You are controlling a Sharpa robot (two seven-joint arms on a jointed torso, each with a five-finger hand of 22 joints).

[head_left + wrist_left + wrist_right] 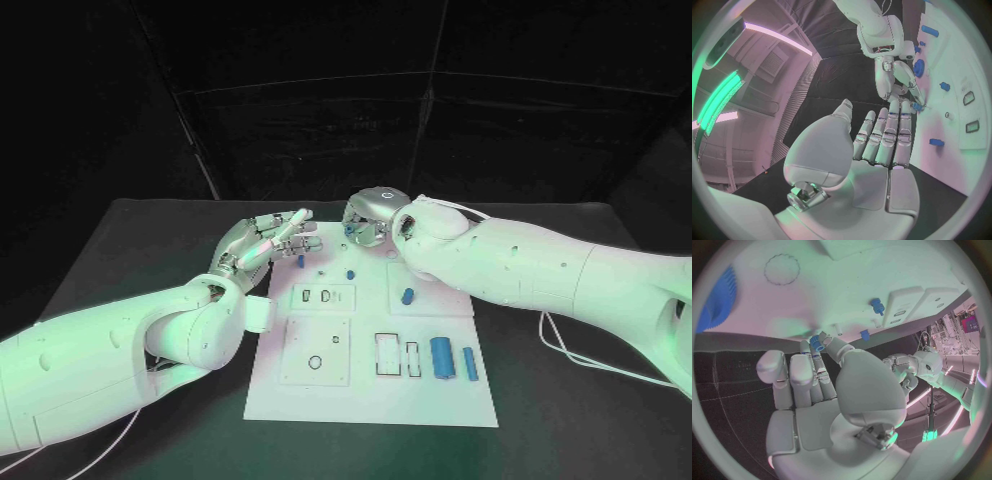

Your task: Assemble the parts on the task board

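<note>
White task board (pixel 433 400) lies mid-table on the black table (pixel 577 430), long side running near to far. Blue parts on it: two upright-looking cylinders at near right, a fat one (pixel 441 357) and a thin one (pixel 470 364) just beside it; a small oblong piece (pixel 408 295) mid-right; a tiny piece (pixel 349 271) near the far centre; a thin peg (pixel 302 261) at the far left, just by the left fingertips. Board also has dark-outlined rectangular slots (pixel 388 353) near centre and a ring mark (pixel 315 361) in a square panel at near left.

Right hand (pixel 820 385) sits over the board's far edge, wrist turned down; in the right wrist view a small blue part (pixel 816 343) is pinched at its fingertips, other fingers curled in toward the palm. In the head view this hand (pixel 368 225) is mostly in plain sight.

Left hand (pixel 267 240) is at the far left corner of the board, fingers straight and side by side, thumb apart, holding nothing – open. Left wrist view shows the same flat palm (pixel 879 145), its fingertips close to the right hand's fingers (pixel 901 75); touching or not, cannot tell
</note>
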